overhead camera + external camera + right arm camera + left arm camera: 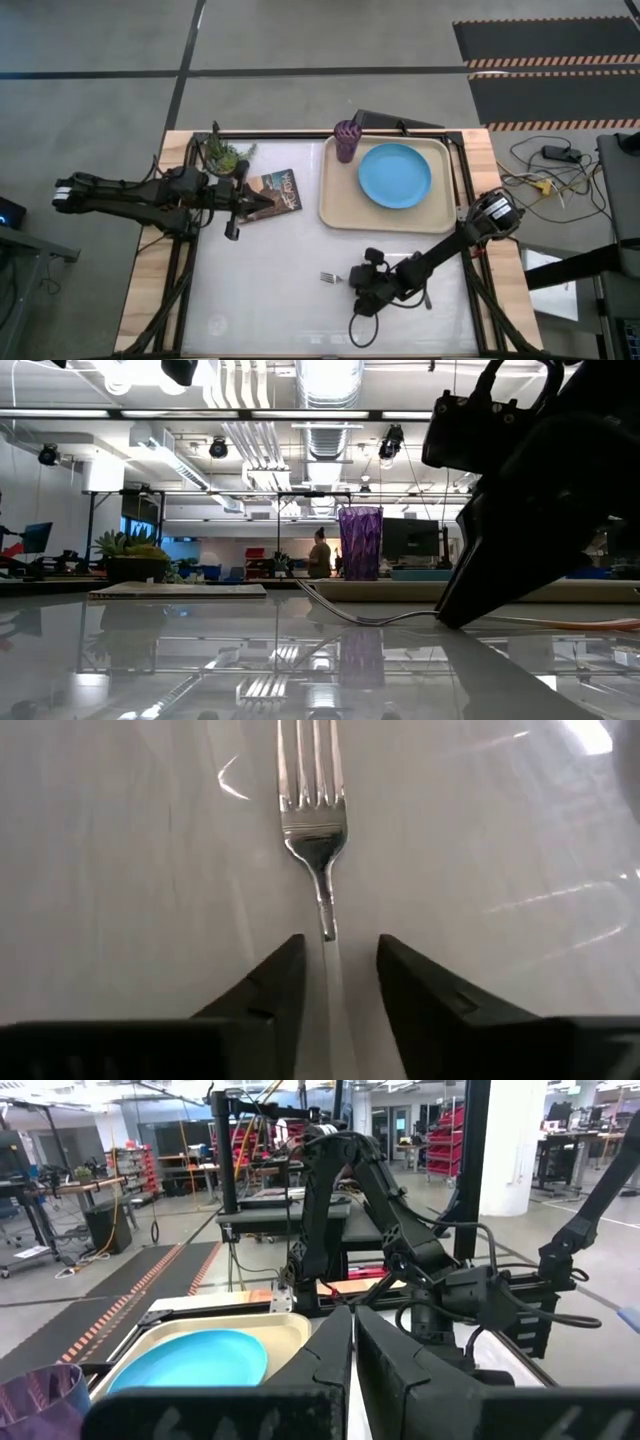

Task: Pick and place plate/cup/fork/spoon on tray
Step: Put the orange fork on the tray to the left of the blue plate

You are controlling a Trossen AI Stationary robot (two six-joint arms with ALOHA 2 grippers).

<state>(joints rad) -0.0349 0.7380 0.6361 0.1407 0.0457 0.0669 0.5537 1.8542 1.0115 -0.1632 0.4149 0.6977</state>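
Note:
The fork (330, 277) lies on the white table, tines toward the left edge. Its handle runs between the fingers of my right gripper (340, 945), which is open and low over the table (362, 280); one finger stands on each side of the handle with a gap. In the low view the fork (370, 618) rests on the table. The light-blue plate (395, 175) lies on the beige tray (335, 205), and the purple cup (347, 140) stands at the tray's far left corner. My left gripper (255, 205) waits shut over the book. I can make out only part of the spoon.
A small picture book (282, 188) and a green potted plant (225, 155) sit at the far left, by my left arm. The tray takes up the far right. The near left of the table is bare white surface.

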